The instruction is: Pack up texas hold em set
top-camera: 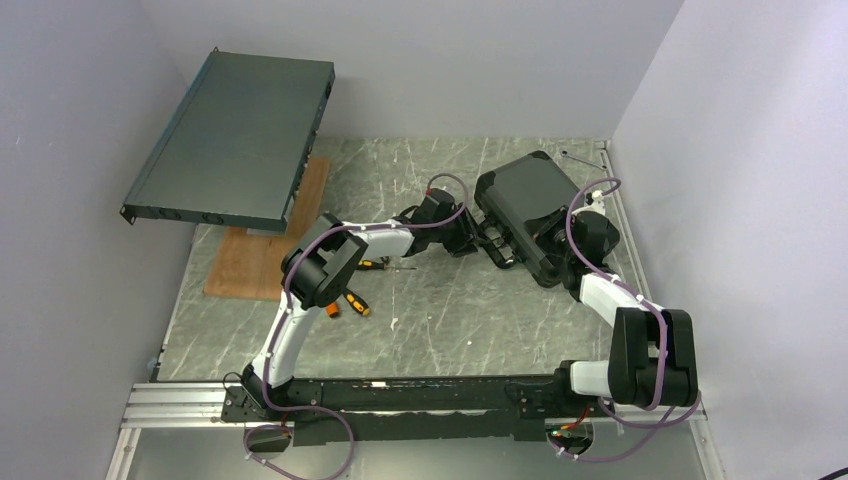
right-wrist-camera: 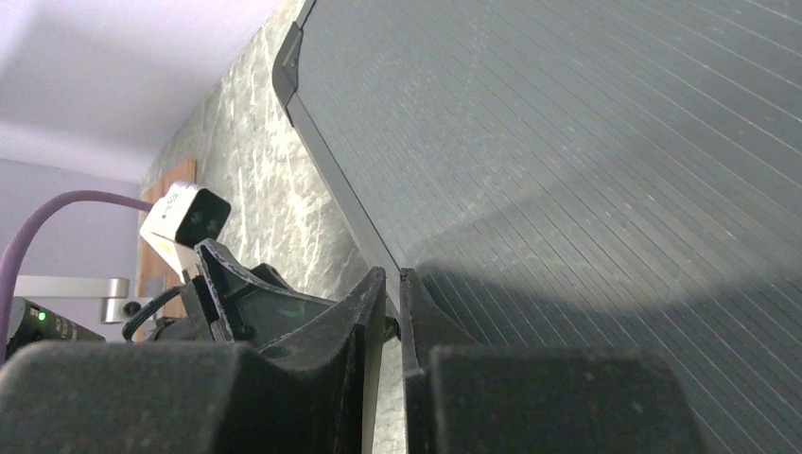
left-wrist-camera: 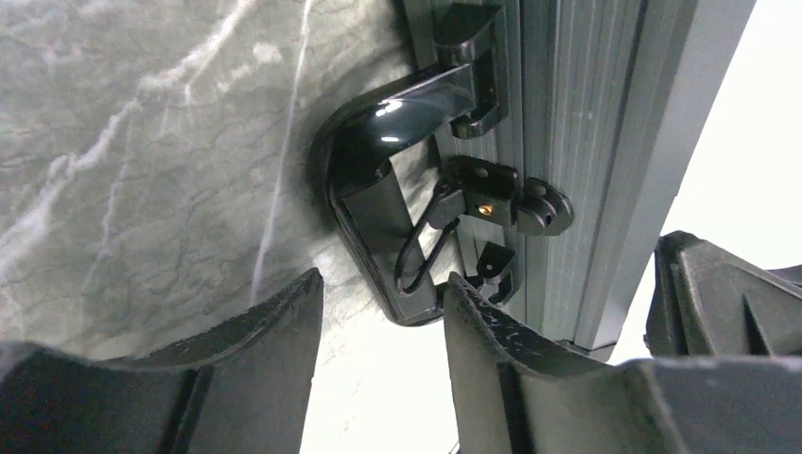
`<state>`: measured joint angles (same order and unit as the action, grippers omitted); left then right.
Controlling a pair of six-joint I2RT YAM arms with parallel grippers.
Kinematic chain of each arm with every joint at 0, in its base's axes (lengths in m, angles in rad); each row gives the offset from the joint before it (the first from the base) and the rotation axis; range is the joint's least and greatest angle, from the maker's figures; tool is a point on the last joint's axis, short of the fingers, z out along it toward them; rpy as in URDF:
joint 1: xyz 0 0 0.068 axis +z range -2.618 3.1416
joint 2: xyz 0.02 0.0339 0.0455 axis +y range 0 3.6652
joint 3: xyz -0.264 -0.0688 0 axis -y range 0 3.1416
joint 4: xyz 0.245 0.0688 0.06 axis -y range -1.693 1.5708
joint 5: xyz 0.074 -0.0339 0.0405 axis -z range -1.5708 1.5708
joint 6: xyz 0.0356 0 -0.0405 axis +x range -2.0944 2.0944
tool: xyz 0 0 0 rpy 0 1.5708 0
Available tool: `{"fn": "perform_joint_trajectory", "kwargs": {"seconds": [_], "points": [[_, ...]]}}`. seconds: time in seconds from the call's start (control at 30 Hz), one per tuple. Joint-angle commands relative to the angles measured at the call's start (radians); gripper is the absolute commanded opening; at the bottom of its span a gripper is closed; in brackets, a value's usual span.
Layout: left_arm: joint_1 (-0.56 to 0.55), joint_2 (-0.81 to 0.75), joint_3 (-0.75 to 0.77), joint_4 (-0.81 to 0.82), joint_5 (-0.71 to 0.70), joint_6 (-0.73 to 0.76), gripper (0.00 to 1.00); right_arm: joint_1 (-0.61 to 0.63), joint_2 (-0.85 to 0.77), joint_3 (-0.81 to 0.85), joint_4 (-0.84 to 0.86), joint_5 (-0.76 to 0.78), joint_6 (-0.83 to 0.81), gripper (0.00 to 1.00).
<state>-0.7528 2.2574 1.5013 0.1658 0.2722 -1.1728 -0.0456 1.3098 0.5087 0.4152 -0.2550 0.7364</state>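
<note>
Covering the near edge of the black case (top-camera: 520,190) in the top view, both wrists hide where their tips meet it. The case lies closed on the tabletop (top-camera: 450,320) at far right, so its inside is hidden. The left wrist view shows only a slice of it: glossy handle (left-wrist-camera: 374,203), a latch (left-wrist-camera: 501,199) with a wire loop, and a ribbed edge strip. I can't tell if the latch is fastened. A dark moulded part (left-wrist-camera: 719,293) at the right edge of that view is cut off and unidentifiable. A grey rack unit (top-camera: 235,140) sits tilted at far left over a wooden board (top-camera: 260,260). Orange-handled screwdrivers (top-camera: 350,302) lie under the left arm, partly covered by it and well clear of the case. The left gripper (left-wrist-camera: 378,312) has its fingers (left-wrist-camera: 255,331) apart with nothing clamped. The lower end of the handle sits just off the tips, and I can't tell whether it touches them. The right gripper (right-wrist-camera: 392,322) is nearly closed, showing only a thin slit. The case's rim runs straight into that slit, but the gripper looks empty, its tips at the case edge, low over the ribbed lid.
</note>
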Motion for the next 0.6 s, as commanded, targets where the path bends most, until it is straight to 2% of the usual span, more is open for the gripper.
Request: {"fn": "perform_joint_trajectory", "kwargs": {"seconds": [0.0, 0.07, 0.3, 0.57], "points": [[-0.004, 0.002, 0.035, 0.087, 0.055, -0.008, 0.50, 0.005, 0.033, -0.044, -0.139, -0.027, -0.026, 0.14], [-0.010, 0.017, 0.060, 0.087, 0.068, -0.011, 0.44, 0.005, 0.035, -0.044, -0.143, -0.031, -0.028, 0.14], [-0.014, 0.037, 0.069, 0.117, 0.091, -0.047, 0.35, 0.006, 0.029, -0.046, -0.137, -0.030, -0.023, 0.14], [-0.014, 0.041, 0.069, 0.138, 0.105, -0.056, 0.40, 0.005, 0.029, -0.047, -0.133, -0.035, -0.022, 0.13]]}}
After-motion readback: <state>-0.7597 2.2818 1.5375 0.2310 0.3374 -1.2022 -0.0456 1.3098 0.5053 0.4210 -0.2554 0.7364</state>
